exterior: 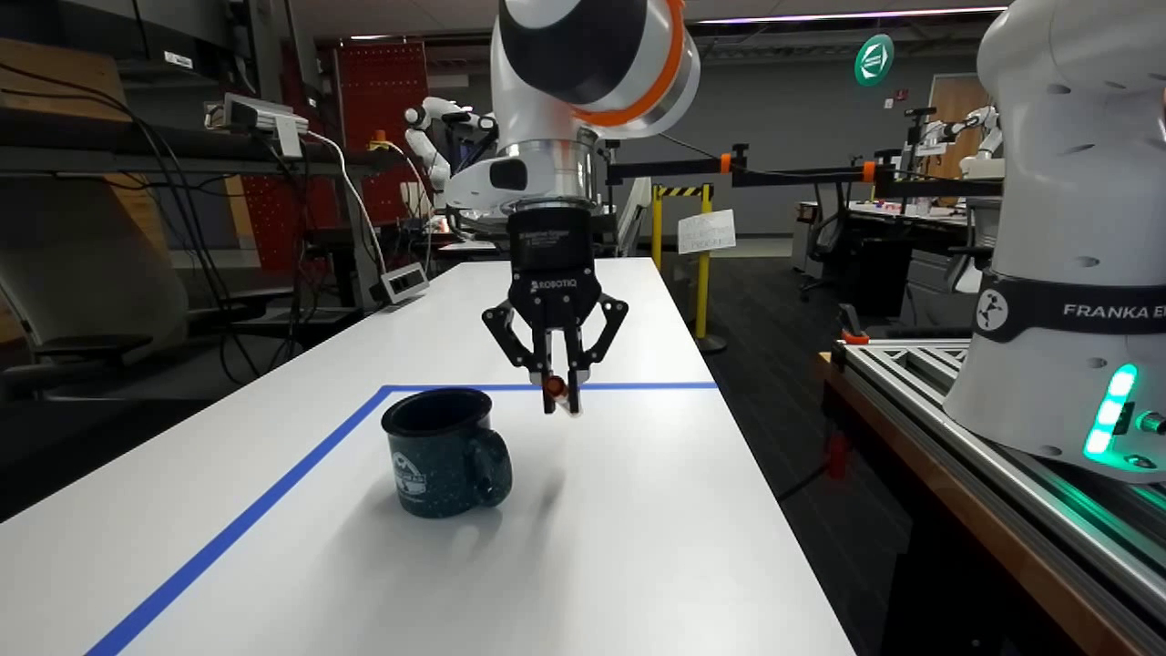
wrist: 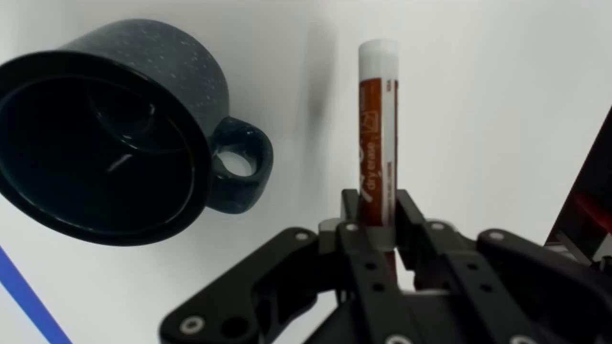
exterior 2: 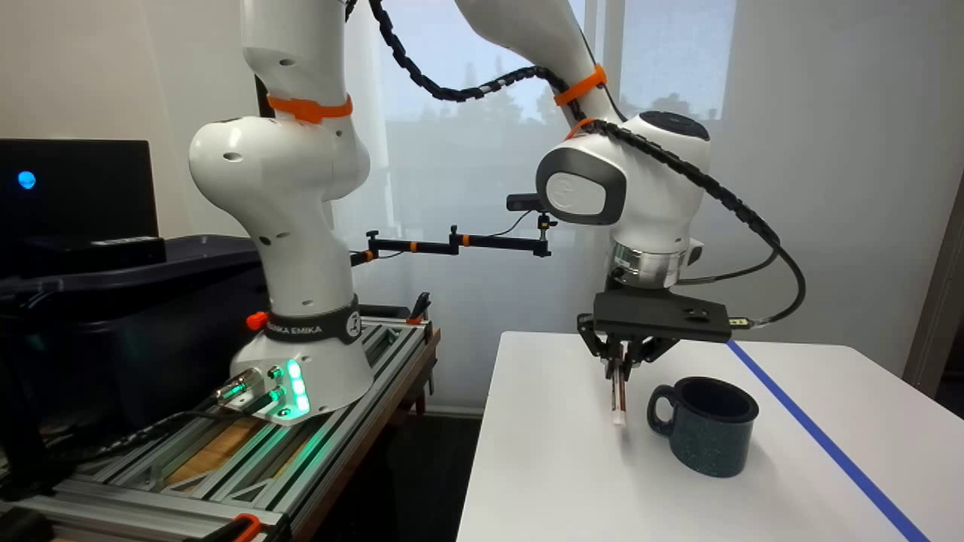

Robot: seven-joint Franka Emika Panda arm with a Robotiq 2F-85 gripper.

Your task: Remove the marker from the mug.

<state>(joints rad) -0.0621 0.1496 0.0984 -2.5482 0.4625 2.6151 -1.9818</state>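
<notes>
Orange-red, the marker [wrist: 377,143] is hanging pinched in my hand [exterior: 561,399] above the table [exterior: 638,547], beside but not touching the mug [exterior 2: 712,433]; I'm judging the lift-out done, with lowering and releasing next.

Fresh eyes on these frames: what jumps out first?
Probably the orange-labelled marker, pinched in the gripper above the white table. Next, the dark teal mug standing on that table, its handle toward the marker. Then the glowing green lights on the robot's base.
</notes>
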